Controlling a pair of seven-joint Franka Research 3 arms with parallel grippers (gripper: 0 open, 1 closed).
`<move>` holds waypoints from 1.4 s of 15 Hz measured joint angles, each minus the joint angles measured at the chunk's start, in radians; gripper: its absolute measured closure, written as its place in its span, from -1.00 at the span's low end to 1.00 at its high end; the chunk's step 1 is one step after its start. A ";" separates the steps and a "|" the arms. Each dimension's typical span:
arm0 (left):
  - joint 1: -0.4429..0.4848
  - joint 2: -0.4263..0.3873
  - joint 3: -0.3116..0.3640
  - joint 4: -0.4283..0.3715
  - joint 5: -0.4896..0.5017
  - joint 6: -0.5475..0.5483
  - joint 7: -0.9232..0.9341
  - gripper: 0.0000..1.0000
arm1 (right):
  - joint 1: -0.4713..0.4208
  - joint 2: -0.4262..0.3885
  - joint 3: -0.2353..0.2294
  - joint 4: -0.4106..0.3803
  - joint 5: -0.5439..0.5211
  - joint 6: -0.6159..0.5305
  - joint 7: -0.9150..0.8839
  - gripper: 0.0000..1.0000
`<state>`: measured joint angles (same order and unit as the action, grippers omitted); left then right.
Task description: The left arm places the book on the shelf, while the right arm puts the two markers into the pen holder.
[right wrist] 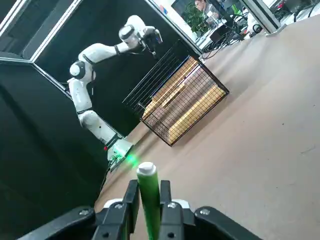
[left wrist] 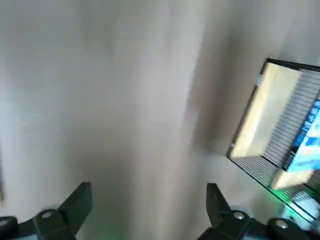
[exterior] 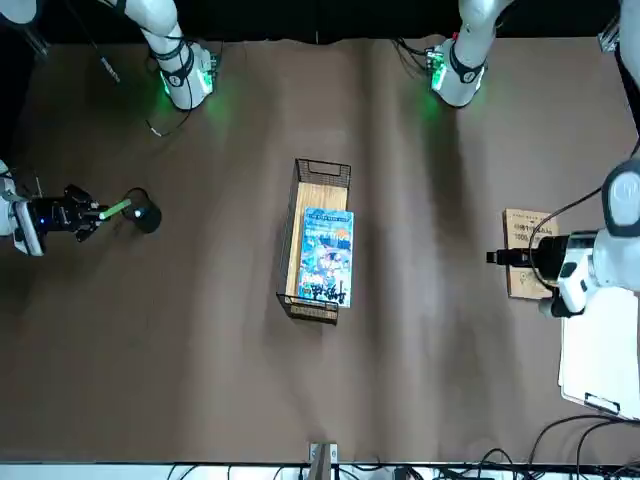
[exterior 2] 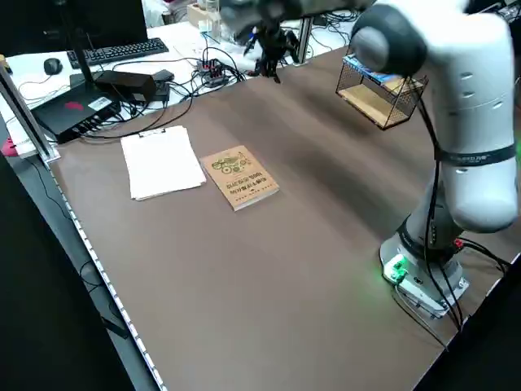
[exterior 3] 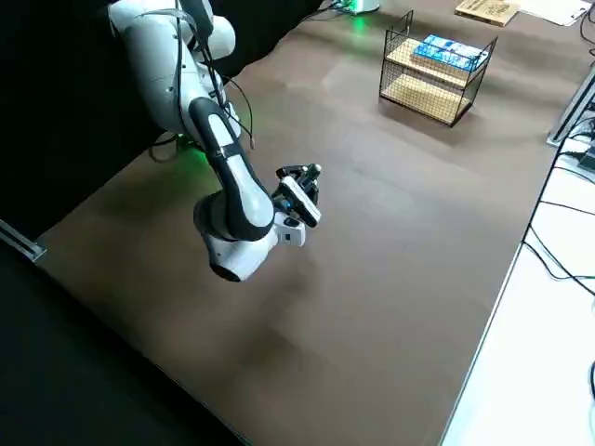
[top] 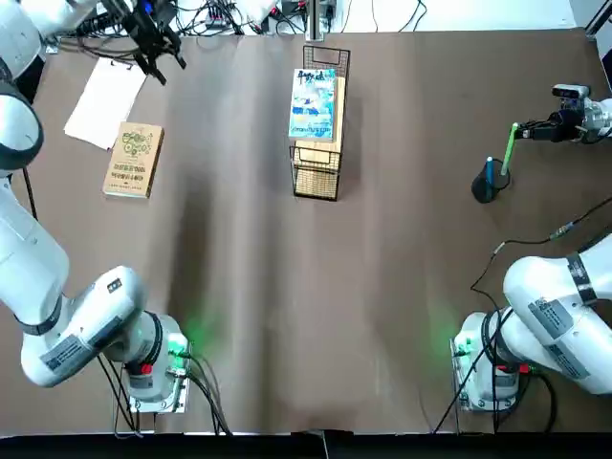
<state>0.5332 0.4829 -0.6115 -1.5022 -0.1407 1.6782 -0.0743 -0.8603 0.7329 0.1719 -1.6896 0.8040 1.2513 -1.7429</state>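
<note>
The book point(top: 313, 107) lies on one shelf point(top: 316, 184); my right gripper point(right wrist: 149, 186) grasps one green marker point(right wrist: 150, 205) near one pen holder point(top: 482, 189) holding one blue marker point(top: 490, 171); my left gripper point(left wrist: 149, 189), released, hangs at the far left, the book cut off in its wrist view.

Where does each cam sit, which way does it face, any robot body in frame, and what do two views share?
Top: overhead, down on the table; both arms.
Front: across the table, facing the robot; both arms.
Left side: raised, diagonally down; left arm, tan book.
Right side: raised, diagonally down; right arm.
Left wrist: on that arm; left gripper.
Right wrist: on that arm; right gripper holding green marker, left arm beyond.
Top and front share the shelf with blue book.
</note>
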 joint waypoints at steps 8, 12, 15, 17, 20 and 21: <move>-0.467 -0.350 0.452 -0.007 0.153 -0.022 -0.031 -1.00 | 0.000 0.000 0.000 -0.004 0.000 -0.003 0.004 0.41; -0.486 -0.398 0.450 -0.034 0.199 -0.027 -0.032 -1.00 | 0.000 0.000 0.000 -0.007 0.000 -0.005 0.005 0.33; -0.500 -0.399 0.439 -0.046 0.225 -0.027 -0.032 -1.00 | 0.000 -0.002 0.000 0.007 0.000 -0.007 0.084 0.40; -0.508 -0.399 0.428 -0.050 0.229 -0.027 -0.032 -1.00 | 0.000 -0.024 0.002 0.041 -0.013 -0.009 0.193 0.41; -0.508 -0.399 0.419 -0.051 0.229 -0.027 -0.033 -1.00 | 0.010 -0.084 0.015 0.109 -0.119 -0.017 0.386 0.41; -0.504 -0.399 0.419 -0.051 0.229 -0.027 -0.033 -1.00 | 0.064 -0.136 0.021 0.154 -0.207 -0.021 0.560 0.41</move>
<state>0.0289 0.0841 -0.1923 -1.5528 0.0878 1.6512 -0.1068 -0.7963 0.5968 0.1924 -1.5358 0.5967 1.2307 -1.1829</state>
